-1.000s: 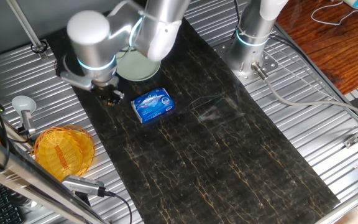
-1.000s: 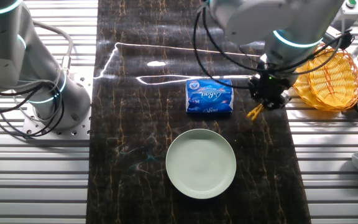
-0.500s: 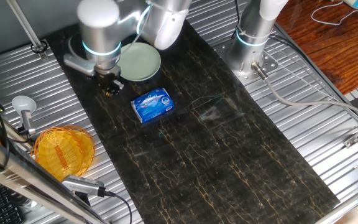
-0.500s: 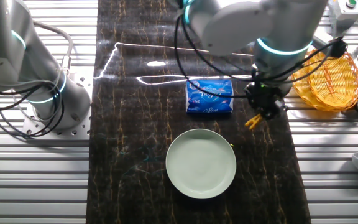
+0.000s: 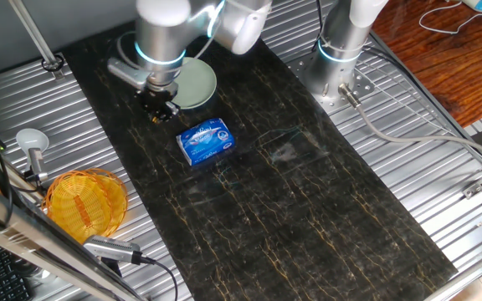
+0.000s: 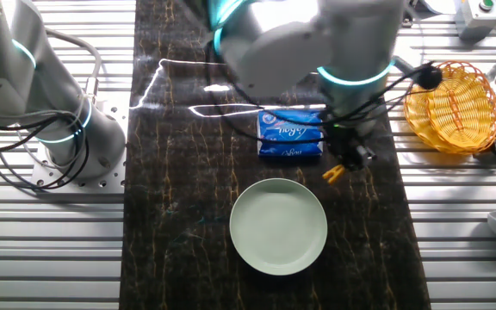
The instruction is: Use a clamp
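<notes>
My gripper (image 6: 344, 157) is shut on the clamp (image 6: 333, 172), a tiny yellow-orange clip that sticks out below the fingers. It hangs just above the dark mat, right of the blue packet (image 6: 290, 134) and above the right rim of the pale green plate (image 6: 278, 226). In one fixed view the gripper (image 5: 160, 109) sits left of the plate (image 5: 192, 82) and the blue packet (image 5: 207, 141); the clamp (image 5: 155, 116) shows only as a small orange speck under it.
An orange wicker basket (image 6: 452, 105) stands off the mat on the metal slats, also seen in one fixed view (image 5: 84, 201). A second arm's base (image 6: 54, 112) stands at the left. A white ladle-like tool (image 5: 32, 142) lies near the basket.
My gripper with the clamp has moved from near the basket side toward the plate and packet, along the mat. The packet, plate and basket have not moved.
</notes>
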You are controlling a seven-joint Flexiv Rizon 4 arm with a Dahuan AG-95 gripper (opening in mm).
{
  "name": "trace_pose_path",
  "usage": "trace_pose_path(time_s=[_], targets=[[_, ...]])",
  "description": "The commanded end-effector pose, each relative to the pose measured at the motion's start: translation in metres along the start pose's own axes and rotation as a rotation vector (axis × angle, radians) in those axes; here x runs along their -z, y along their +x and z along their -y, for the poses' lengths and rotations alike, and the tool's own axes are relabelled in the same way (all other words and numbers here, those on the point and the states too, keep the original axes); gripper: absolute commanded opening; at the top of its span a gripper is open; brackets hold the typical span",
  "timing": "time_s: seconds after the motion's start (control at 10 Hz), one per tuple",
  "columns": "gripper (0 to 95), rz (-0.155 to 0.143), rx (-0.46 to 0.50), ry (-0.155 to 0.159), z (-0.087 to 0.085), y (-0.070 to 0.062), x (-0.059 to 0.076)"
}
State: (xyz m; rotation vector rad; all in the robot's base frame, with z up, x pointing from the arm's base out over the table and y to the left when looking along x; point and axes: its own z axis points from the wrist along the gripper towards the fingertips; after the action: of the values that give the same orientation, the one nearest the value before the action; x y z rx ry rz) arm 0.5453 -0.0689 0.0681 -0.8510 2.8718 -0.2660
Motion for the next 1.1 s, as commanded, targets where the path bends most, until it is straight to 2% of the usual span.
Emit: trace_pose_path(time_s=[0.1,0.5,0.9,1.1], targets=[[0.0,0.005,-0.053,-0.014,-0.005,0.005,-0.001],[0.0,0.01,-0.131,-0.008,-0.009,0.014,0.0],[0.0,0.053,-0.204,0.015,-0.007,0.02,0.003],[0.0,0.056,-0.244,0.022,-0.007,0.021,0.003]])
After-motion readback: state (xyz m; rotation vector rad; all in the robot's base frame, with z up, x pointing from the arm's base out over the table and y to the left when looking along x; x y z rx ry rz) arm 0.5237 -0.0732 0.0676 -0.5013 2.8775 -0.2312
